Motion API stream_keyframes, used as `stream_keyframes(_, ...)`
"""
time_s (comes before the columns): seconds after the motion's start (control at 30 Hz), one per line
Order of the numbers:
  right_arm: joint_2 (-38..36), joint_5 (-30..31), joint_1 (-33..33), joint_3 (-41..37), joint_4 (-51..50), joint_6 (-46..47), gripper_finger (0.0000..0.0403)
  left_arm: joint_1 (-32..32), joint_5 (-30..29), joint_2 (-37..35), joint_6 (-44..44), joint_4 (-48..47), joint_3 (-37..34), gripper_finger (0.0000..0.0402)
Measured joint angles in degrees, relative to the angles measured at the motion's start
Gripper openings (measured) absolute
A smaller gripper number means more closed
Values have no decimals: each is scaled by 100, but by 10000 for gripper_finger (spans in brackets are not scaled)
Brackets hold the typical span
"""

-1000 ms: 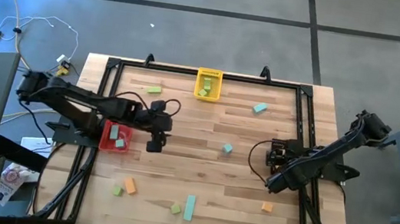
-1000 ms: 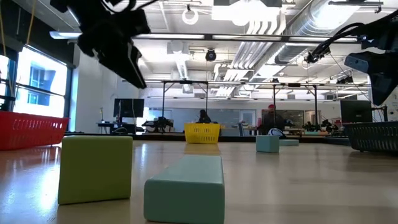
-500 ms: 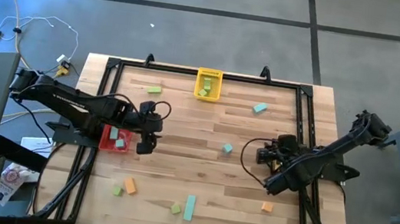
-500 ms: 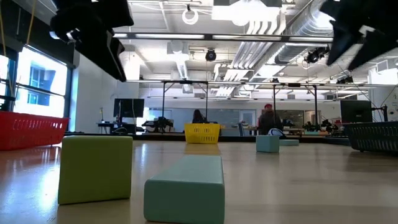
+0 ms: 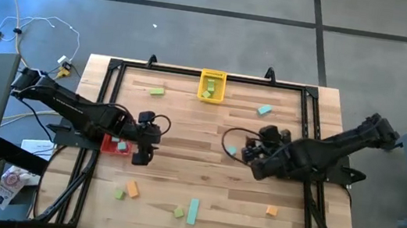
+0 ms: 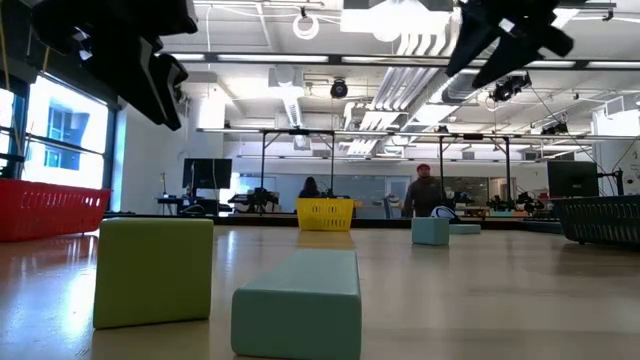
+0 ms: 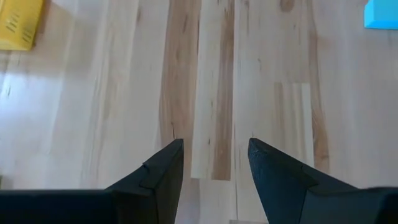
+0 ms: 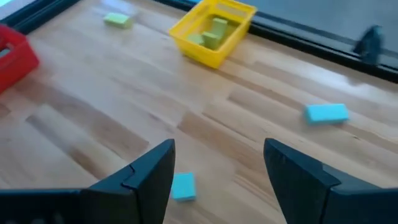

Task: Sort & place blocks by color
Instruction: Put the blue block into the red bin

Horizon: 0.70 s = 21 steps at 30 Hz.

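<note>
Small blocks lie scattered on the wooden table. A teal cube (image 5: 229, 150) lies near the middle and shows in the right wrist view (image 8: 182, 185). My right gripper (image 5: 248, 149) hovers just right of it, open and empty (image 8: 219, 162). My left gripper (image 5: 141, 156) is open and empty (image 7: 216, 158) over bare wood beside the red bin (image 5: 114, 145). The yellow bin (image 5: 212, 85) at the far edge holds green blocks (image 8: 211, 32). A green cube (image 6: 153, 270) and a teal bar (image 6: 297, 300) lie near the front edge.
A green block (image 5: 157, 90) and a teal block (image 5: 265, 109) lie at the far side. A green (image 5: 119, 193) and an orange block (image 5: 131, 189) lie front left, and an orange one (image 5: 271, 210) front right. A dark bin (image 6: 605, 218) stands at the right. People move in the room behind.
My right gripper has swung toward the table's left, from the right side up to the teal cube near the middle. My left gripper has drawn back toward the table's near-left, closer to the red bin. No block has moved.
</note>
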Motion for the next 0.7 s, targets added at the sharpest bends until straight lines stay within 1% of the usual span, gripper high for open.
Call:
stream_keyframes(0.17, 35, -438, -366, 0, 641, -879, 232, -29, -1, 0, -2, 6, 0, 165)
stream_keyframes(0.3, 56, -515, -550, 0, 709, -1055, 232, -27, -2, 2, 0, 8, 0, 165)
stream_keyframes(0.4, 62, -770, -641, 0, 851, -1361, 232, -27, 0, 4, 0, 10, 0, 165)
stream_keyframes(0.6, 62, -1448, -658, 0, 2092, -2497, 232, -27, 0, 4, -34, 15, 0, 165)
stream_keyframes(0.7, 62, -1651, -656, 0, 2584, -2812, 232, -27, 2, 4, -167, 17, 0, 165)
